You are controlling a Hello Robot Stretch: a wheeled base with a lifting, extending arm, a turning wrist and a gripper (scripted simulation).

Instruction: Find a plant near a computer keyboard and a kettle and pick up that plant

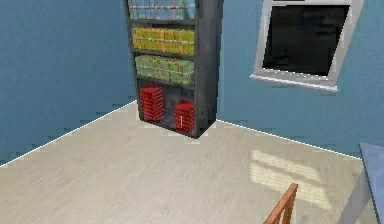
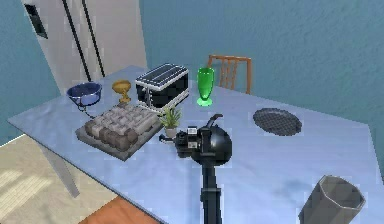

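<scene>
Arm side view: the arm rises from the bottom edge over a pale blue tabletop. The hand is at its far end, pointing toward a small potted plant. The plant stands on the tabletop right at the fingers, so I cannot tell whether the hand holds anything or how its fingers are set. Just left of the plant lies a grey keyboard. Behind them are a black-and-silver box, a green vase, a gold cup and a blue bowl. A dark round disc lies to the right, and a grey cup stands near the corner. A chair stands beyond the tabletop. Forward view: a shelf in a blue-walled corner, with a window to its right.
</scene>
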